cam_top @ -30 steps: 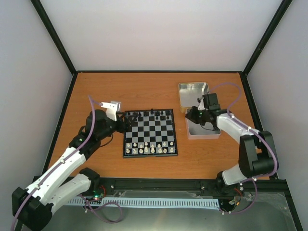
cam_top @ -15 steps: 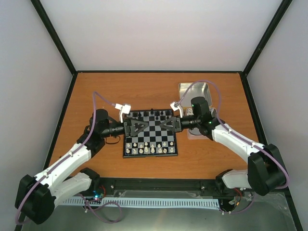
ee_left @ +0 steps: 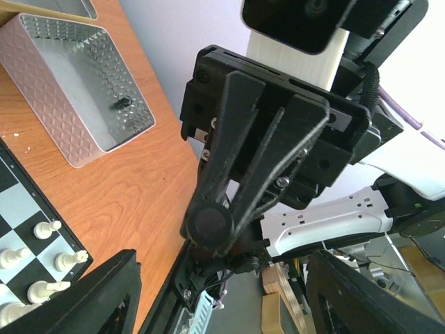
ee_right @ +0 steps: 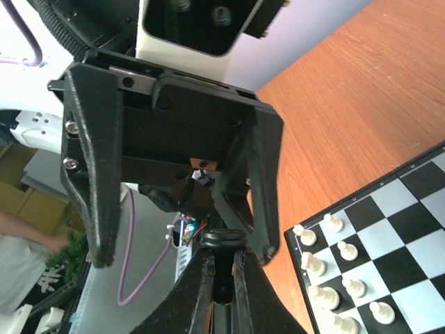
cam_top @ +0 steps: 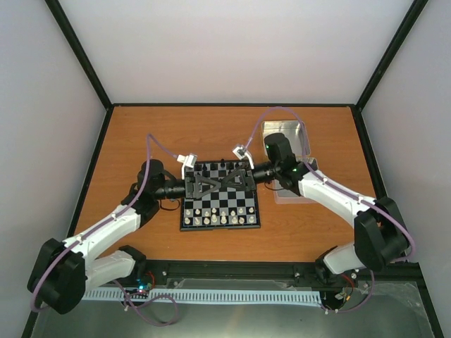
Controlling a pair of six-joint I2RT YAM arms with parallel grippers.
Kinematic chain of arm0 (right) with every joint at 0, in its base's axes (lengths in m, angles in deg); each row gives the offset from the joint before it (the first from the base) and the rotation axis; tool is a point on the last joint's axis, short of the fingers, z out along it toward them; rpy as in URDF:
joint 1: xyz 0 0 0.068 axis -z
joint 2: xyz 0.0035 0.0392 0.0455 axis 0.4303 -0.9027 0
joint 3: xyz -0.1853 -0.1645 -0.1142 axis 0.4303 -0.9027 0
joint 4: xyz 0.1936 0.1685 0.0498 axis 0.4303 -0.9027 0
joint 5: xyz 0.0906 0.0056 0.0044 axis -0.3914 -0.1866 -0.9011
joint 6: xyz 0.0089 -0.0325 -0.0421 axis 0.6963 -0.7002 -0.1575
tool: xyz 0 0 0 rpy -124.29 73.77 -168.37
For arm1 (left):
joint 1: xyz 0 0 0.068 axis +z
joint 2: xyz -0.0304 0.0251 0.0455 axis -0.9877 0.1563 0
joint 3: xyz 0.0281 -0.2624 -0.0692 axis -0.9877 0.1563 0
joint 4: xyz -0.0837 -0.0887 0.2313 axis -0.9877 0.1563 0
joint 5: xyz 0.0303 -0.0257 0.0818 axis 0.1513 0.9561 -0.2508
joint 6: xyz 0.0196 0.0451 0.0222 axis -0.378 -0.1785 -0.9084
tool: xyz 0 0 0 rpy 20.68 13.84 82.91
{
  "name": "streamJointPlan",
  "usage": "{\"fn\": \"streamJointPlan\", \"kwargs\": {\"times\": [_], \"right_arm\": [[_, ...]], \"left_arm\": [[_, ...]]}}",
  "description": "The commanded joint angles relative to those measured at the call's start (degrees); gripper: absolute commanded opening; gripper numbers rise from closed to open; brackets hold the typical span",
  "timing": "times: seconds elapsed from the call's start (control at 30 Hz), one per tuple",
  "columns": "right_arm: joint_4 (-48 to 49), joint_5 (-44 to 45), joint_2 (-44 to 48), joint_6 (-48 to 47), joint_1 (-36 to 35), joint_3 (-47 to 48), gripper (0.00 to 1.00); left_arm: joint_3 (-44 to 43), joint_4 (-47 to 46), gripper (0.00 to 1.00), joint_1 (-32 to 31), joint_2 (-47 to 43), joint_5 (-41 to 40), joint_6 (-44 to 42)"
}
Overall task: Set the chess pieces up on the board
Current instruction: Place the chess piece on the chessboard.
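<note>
Above the far half of the board (cam_top: pixel 222 204) my two grippers meet tip to tip. My right gripper (ee_right: pixel 224 289) is shut on a black chess piece (ee_right: pixel 224 240), whose round base (ee_left: pixel 212 224) sticks out past the fingertips. My left gripper (ee_left: pixel 229 306) is open. Its fingers (ee_right: pixel 94 174) stand on either side of that piece without touching it. In the top view the left gripper (cam_top: pixel 220 186) and right gripper (cam_top: pixel 227 182) overlap. Black chess pieces (cam_top: pixel 224 167) line the board's far row. White pieces (cam_top: pixel 218 218) fill the two near rows.
An open silver tin (cam_top: pixel 285 134) lies right of the board, with its other half (cam_top: pixel 296 195) under the right arm. One small black piece (ee_left: pixel 123 103) lies in a tin (ee_left: pixel 76 90). Black frame rails edge the table.
My right gripper left the tin and swung left over the board with the piece. My left gripper moved right to meet it, and its jaws narrowed slightly.
</note>
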Motion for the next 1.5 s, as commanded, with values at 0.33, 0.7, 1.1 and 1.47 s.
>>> {"fn": "streamJointPlan", "kwargs": {"times": [0.33, 0.7, 1.1, 1.47], "right_arm": [[-10.9, 1.4, -2.0, -12.1, -2.3, 5.0, 0.03], [-13.0, 3.1, -3.8, -13.6, -3.4, 7.6, 0.03], [-14.2, 3.7, -4.1, -14.6, -3.8, 8.0, 0.03], [-7.2, 4.8, 1.8, -10.3, -3.7, 3.0, 0.54]], "left_arm": [[1.5, -7.2, 0.49, 0.1, 0.6, -3.5, 13.3], [0.7, -2.5, 0.34, 0.1, 3.1, -2.8, 11.9], [0.4, -2.7, 0.07, 0.1, 3.2, -3.0, 11.1], [0.8, -4.0, 0.05, 0.1, 2.3, -4.9, 10.0]]}}
